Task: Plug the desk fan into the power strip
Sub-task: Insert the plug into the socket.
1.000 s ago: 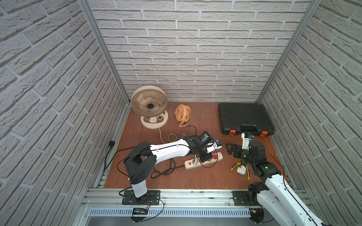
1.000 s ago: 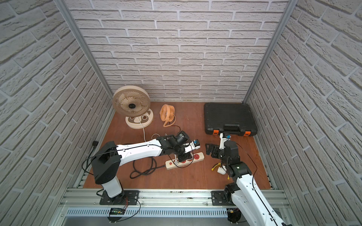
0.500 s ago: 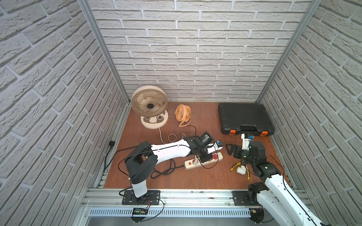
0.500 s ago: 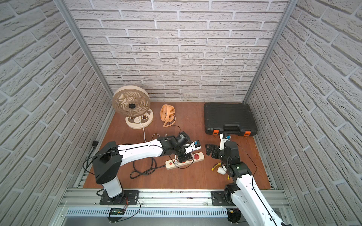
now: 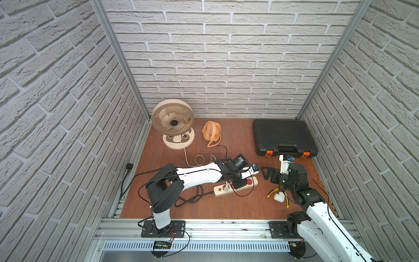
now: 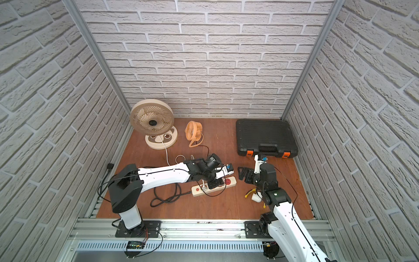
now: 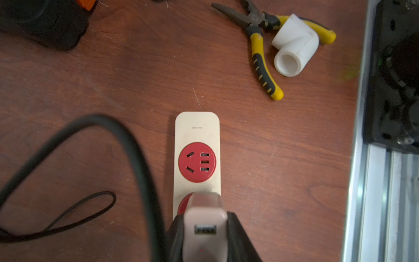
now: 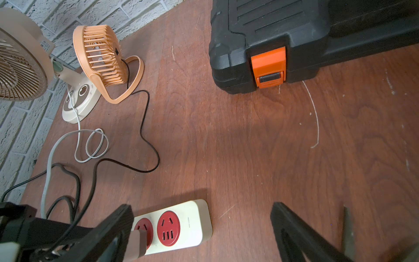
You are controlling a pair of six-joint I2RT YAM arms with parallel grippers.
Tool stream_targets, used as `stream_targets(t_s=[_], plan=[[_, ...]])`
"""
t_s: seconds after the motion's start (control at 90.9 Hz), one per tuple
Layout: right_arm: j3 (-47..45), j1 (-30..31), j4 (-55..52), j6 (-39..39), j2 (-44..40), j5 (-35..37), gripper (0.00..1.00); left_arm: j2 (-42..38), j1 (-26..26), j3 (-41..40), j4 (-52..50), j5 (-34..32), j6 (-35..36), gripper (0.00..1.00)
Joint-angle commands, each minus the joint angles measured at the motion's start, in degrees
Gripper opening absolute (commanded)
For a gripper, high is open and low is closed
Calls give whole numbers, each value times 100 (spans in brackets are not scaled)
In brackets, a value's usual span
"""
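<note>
Power strip (image 7: 196,127) is laid mid-table, its rounded end bordered by bare wood. A pale adapter (image 7: 205,204) is clamped by the left gripper (image 7: 204,240) at the second socket from that end. The right gripper (image 5: 267,174) is held wide apart, empty; pliers (image 7: 260,65) are laid well clear.

free: bare table (image 8: 226,147) between power strip (image 8: 195,224) and toolbox (image 8: 260,34); end socket (image 7: 196,162) uncovered | blocked: plug (image 7: 204,217) just beside it; pliers (image 7: 257,43), pipe elbow (image 7: 294,43) past strip's end; cords (image 8: 144,113) on its back-wall side
</note>
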Motion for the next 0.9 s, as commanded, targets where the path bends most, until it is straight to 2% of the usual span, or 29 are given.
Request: stream_targets(t_s=[0.0,0.154,0.44,0.891], plan=[[-119,-52,256,41,-11,-84,99,133,-30,8,-89,-3,99,0],[-128,-63,250,48,-16,-101,99,237,-33,-45,-125,-53,115,0],[-137,-99,273,58,4,-158,99,599,-199,-174,-76,-561,174,0],[-149,-130,315,67,59,-237,99,634,-210,-912,487,-796,-44,0]])
